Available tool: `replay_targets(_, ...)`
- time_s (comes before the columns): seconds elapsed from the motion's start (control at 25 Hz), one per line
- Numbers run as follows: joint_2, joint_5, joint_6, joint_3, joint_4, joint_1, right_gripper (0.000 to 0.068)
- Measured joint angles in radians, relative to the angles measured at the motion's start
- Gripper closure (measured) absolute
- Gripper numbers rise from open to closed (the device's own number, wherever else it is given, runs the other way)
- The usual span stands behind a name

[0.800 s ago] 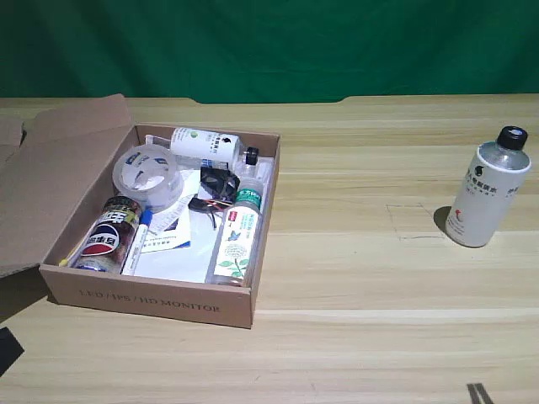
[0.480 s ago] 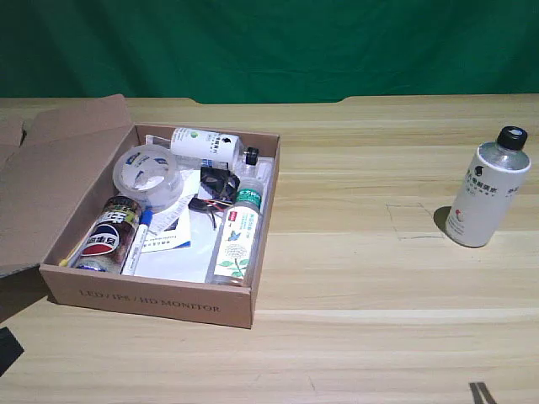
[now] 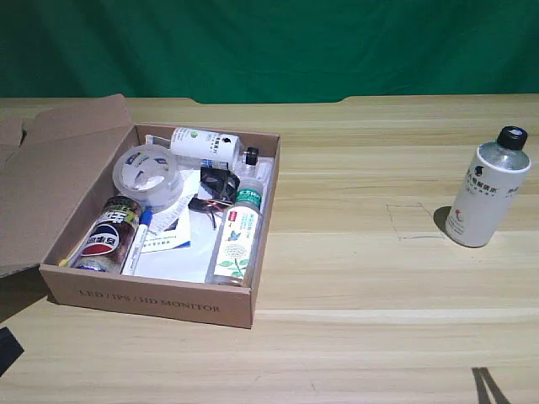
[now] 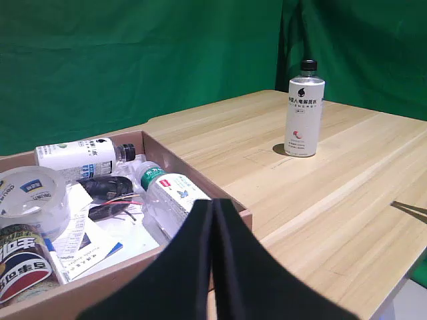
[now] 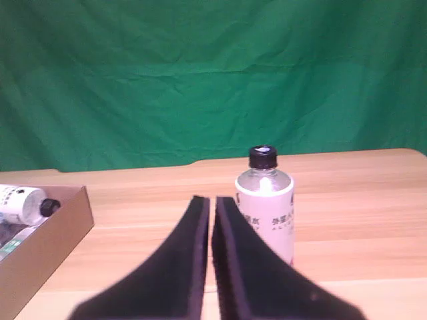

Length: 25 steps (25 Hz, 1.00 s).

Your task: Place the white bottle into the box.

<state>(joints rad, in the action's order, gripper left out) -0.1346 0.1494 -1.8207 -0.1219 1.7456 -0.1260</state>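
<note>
The white bottle (image 3: 487, 198) stands upright on the wooden table at the exterior view's right, black cap on top, far from the box (image 3: 152, 299). The brown cardboard box lies at the exterior view's left with its flap lid (image 3: 50, 177) folded open. My right gripper (image 5: 210, 200) is shut on nothing. It sits low over the table, short of the white bottle (image 5: 265, 213) and apart from it, and partly covers the label. In the exterior view only its dark shadow shows, at the bottom edge. The bottle (image 4: 304, 119) also shows in the left wrist view.
Inside the box lie a second white bottle (image 3: 206, 145), a clear green-capped bottle (image 3: 238, 237), a tape roll (image 3: 146, 175), a cola can (image 3: 108, 236), a pen and papers. A pencilled square (image 3: 413, 220) marks the table beside the standing bottle. The parked left gripper (image 4: 213, 267) hangs in front of the box.
My right gripper's dark shadow reaches a little further up into the exterior view's bottom right. The bottle and the box have not moved.
</note>
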Motion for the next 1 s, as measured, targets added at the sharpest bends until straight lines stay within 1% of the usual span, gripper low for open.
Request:
replay_targets(0.04, -0.014, 0.009, 0.0, -0.006, 0.0, 0.0, 0.0675)
replay_targets(0.12, -0.071, 0.024, 0.0, -0.027, 0.0, 0.0, 0.064)
replay_targets(0.16, -0.102, 0.032, 0.0, -0.036, 0.0, 0.0, 0.06)
replay_targets(0.2, -0.153, 0.044, 0.0, -0.053, 0.0, 0.0, 0.0531)
replay_targets(0.24, -0.191, 0.053, 0.0, -0.063, 0.0, 0.0, 0.0481)
replay_targets(0.28, -0.247, 0.067, 0.0, -0.082, 0.001, 0.0, 0.0364)
replay_targets(0.32, -0.278, 0.075, 0.0, -0.095, 0.001, 0.0, 0.0301)
replay_targets(0.4, -0.375, 0.083, 0.0, -0.14, 0.003, 0.0, 0.0107)
replay_targets(0.48, -0.455, 0.089, 0.0, -0.186, 0.003, 0.0, 0.0029)
replay_targets(0.56, -0.514, 0.108, 0.0, -0.223, 0.004, 0.0, 0.0005)
replay_targets(0.72, -0.622, 0.136, 0.0, -0.286, 0.004, 0.0, 0.0004)
replay_targets(0.84, -0.685, 0.092, 0.0, -0.301, -0.001, 0.0, 0.0008)
replay_targets(0.92, -0.731, 0.059, 0.0, -0.306, -0.005, 0.0, 0.002)
replay_targets(1.0, -0.776, 0.054, -0.004, -0.313, 0.001, 0.0, 0.0037)
